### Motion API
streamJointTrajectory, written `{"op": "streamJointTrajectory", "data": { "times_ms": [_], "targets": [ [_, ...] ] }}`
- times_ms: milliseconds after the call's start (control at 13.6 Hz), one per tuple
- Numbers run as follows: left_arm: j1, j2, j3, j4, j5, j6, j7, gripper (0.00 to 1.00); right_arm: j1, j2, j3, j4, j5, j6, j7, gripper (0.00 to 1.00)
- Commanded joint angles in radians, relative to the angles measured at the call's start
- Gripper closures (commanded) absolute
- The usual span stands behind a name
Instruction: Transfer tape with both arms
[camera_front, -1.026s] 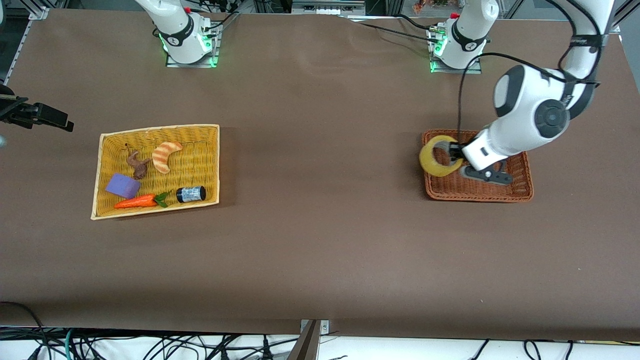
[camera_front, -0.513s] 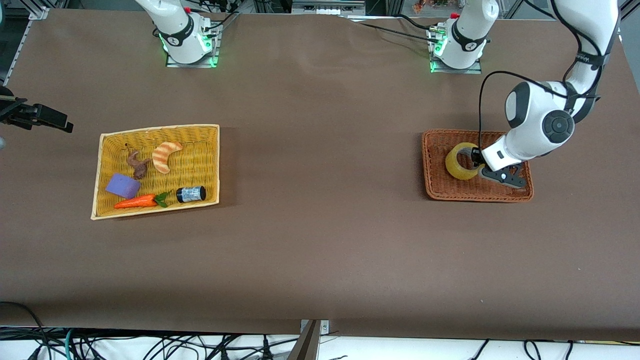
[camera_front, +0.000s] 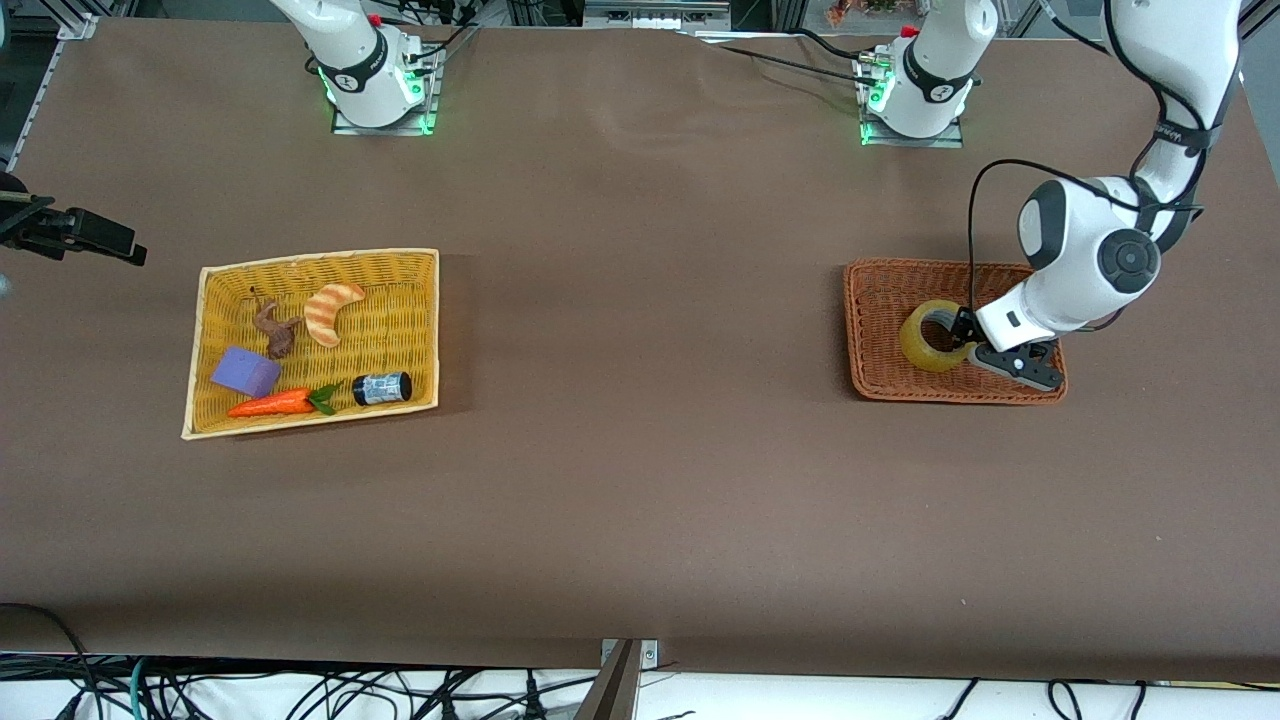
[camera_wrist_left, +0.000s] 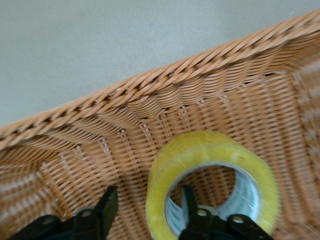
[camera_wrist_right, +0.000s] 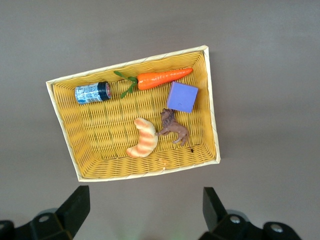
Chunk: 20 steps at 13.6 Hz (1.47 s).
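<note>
The tape (camera_front: 915, 345), a yellowish roll, rests in the brown wicker basket (camera_front: 857, 330) at the left arm's end of the table. My left gripper (camera_front: 962, 336) is low in that basket and open. In the left wrist view one finger (camera_wrist_left: 189, 200) is inside the tape's (camera_wrist_left: 210, 145) ring and the other finger stands apart outside its wall, so the wall lies loose across my left gripper (camera_wrist_left: 148, 202). My right gripper (camera_wrist_right: 145, 200) is open and empty, high over the table beside the yellow basket (camera_wrist_right: 212, 125). It shows at the front view's edge (camera_front: 120, 245).
The yellow basket (camera_front: 430, 330) at the right arm's end holds a croissant toy (camera_front: 330, 312), a small dark bottle (camera_front: 382, 388), a carrot (camera_front: 270, 403), a purple block (camera_front: 245, 371) and a brown animal figure (camera_front: 277, 330). Bare brown table lies between the two baskets.
My left gripper has come down with the tape from above the brown basket's edge into the basket. The tape now rests on the basket floor and the fingers stand apart from it.
</note>
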Motion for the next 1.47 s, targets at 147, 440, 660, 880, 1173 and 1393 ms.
{"op": "streamJointTrajectory", "data": {
  "times_ms": [147, 440, 660, 880, 1173, 1393],
  "targets": [
    [-0.01, -0.368, -0.014, -0.013, 0.017, -0.19, 0.018, 0.0, -0.009, 0.007, 0.003, 0.022, 0.022, -0.01, -0.017, 0.0],
    [-0.039, -0.425, -0.018, 0.132, 0.003, -0.322, 0.018, 0.0, -0.009, 0.007, 0.003, 0.022, 0.02, -0.009, -0.016, 0.0],
    [-0.057, -0.321, -0.018, 0.471, 0.003, -0.687, 0.006, 0.0, -0.009, 0.007, 0.003, 0.022, 0.022, -0.009, -0.016, 0.0],
    [-0.062, -0.252, -0.024, 0.589, 0.005, -0.746, -0.035, 0.0, -0.009, 0.009, 0.003, 0.022, 0.022, -0.009, -0.016, 0.0],
    [-0.062, -0.152, -0.052, 0.706, 0.005, -0.799, -0.304, 0.0, -0.009, 0.01, 0.003, 0.022, 0.022, -0.01, -0.016, 0.0],
    [-0.065, -0.152, -0.058, 0.693, 0.005, -0.8, -0.307, 0.0, -0.009, 0.012, 0.003, 0.022, 0.022, -0.009, -0.016, 0.0]
  ]
}}
